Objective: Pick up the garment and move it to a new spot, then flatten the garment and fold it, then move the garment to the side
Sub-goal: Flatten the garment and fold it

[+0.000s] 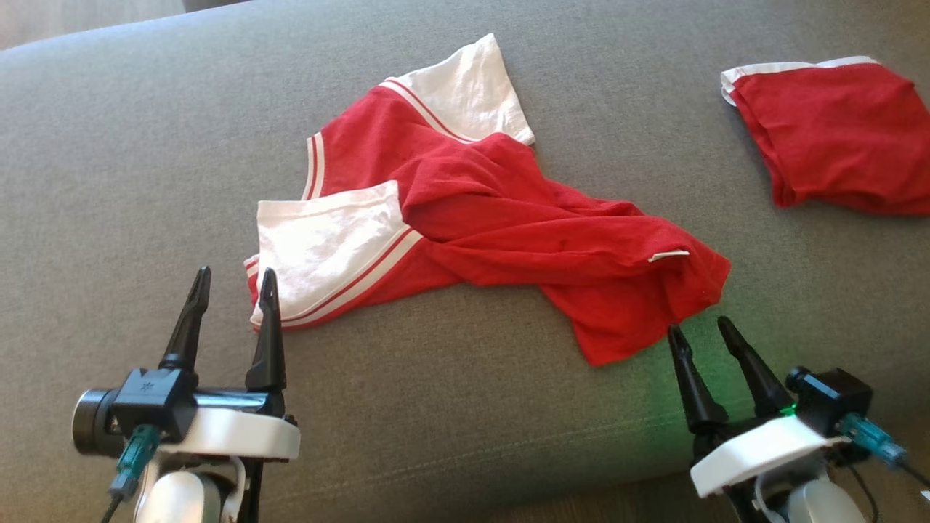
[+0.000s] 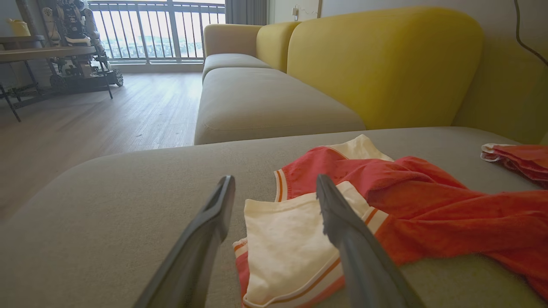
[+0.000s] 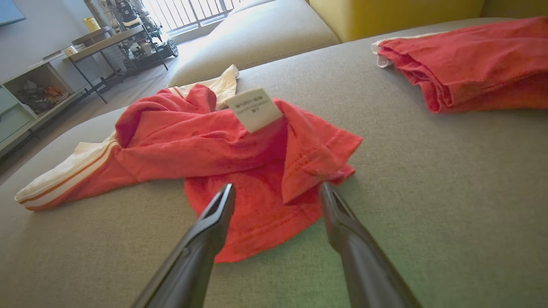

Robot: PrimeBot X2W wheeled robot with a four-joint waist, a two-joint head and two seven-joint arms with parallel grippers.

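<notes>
A crumpled red T-shirt [image 1: 508, 218] with white, red-striped sleeves lies twisted on the grey sofa cushion [image 1: 145, 145]. My left gripper [image 1: 234, 276] is open at the shirt's near white sleeve [image 2: 282, 239], one finger overlapping the sleeve's edge in the head view. My right gripper [image 1: 699, 325] is open just short of the red hem corner [image 3: 265, 222]. A white care label [image 3: 254, 109] sticks up from the shirt. Nothing is held by either gripper.
A second red garment [image 1: 835, 138] with white trim lies folded at the cushion's far right. Yellow backrests [image 2: 385, 64] rise behind the sofa. Wooden floor [image 2: 85, 119] and a table with equipment [image 2: 51, 51] lie beyond the cushion's edge.
</notes>
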